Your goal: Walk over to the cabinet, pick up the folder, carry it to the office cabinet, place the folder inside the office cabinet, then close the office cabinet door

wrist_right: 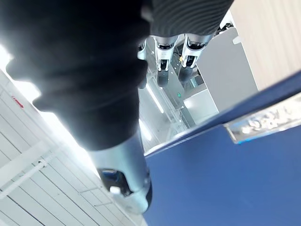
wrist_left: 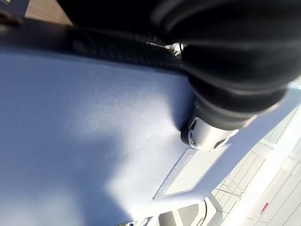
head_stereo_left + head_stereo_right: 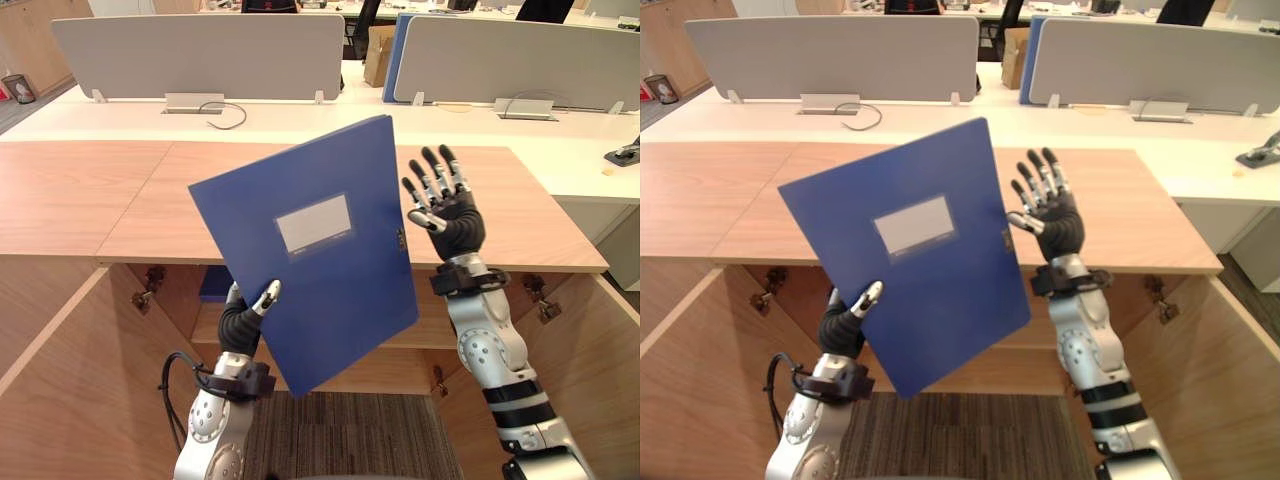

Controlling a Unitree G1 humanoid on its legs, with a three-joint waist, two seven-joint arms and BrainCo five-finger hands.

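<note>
- Folder [image 3: 330,290], blue with a pale label, is up in the air in the left hand [image 3: 248,318], tilted, with its left side edge caught by that hand. It is not yet inside the office cabinet [image 3: 60,390].
- The left hand pinches it: the thumb [image 2: 207,134] presses on the front face just short of the label, while the fingers lie hidden behind the cover.
- Holding it upright and face-on probably serves to square it up, so it can go in edge-first.
- The right hand [image 3: 445,215] is spread wide with straight fingers and holds nothing. It stands just beside the folder's clasp edge, likely ready to steady it; I cannot tell whether its thumb touches.
- The cabinet's doors stand swung out to either side below both hands, with a shelf [image 3: 207,325] just behind the left hand, presumably left open for the folder.
</note>
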